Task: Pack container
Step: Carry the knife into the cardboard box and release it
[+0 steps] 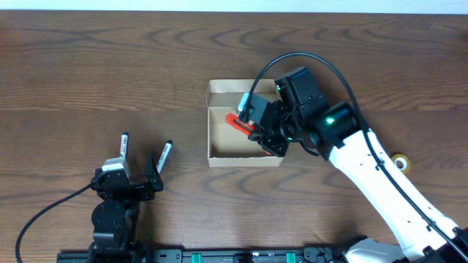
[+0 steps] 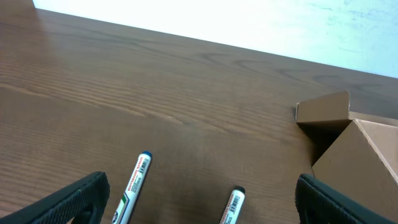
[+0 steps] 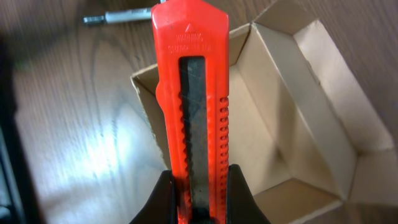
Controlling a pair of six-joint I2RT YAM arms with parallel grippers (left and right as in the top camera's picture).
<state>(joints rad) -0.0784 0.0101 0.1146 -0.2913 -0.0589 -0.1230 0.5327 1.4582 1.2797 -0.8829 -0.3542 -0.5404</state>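
Centre-table: container (image 1: 223, 146), flap open. Above interior: red utility knife (image 3: 189, 93), clenched by right gripper (image 3: 199, 193). Near left: left gripper (image 1: 145, 150), released, idle. Judged risk: dropped aslant, caught on container wall, left propped.

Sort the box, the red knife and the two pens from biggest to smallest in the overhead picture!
1. Box
2. Left pen and right pen, alike
Red knife: mostly hidden, so unsure.
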